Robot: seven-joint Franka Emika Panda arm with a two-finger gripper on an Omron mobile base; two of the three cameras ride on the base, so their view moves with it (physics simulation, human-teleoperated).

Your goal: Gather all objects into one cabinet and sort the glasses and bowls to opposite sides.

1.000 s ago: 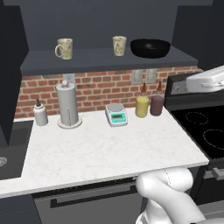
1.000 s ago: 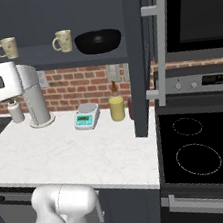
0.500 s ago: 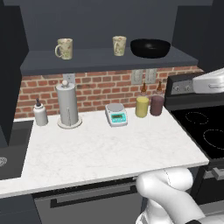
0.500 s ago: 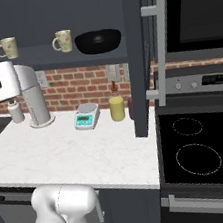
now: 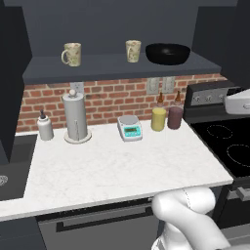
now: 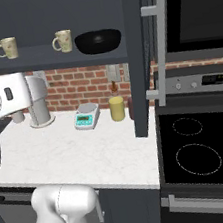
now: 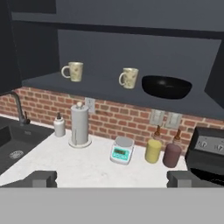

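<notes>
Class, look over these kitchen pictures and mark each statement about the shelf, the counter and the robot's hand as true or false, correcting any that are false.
1. The wide glossy black bowl sits on the dark cabinet shelf. True.
2. The black bowl stands between the two cream patterned cups. False: both cups stand to one side of it.
3. The small white kitchen scale rests on the white marble counter. True.
4. The robot's hand grips a cream cup. False: it is open and empty.
5. The yellow jar lies tipped over. False: it stands upright against the brick wall.
</notes>
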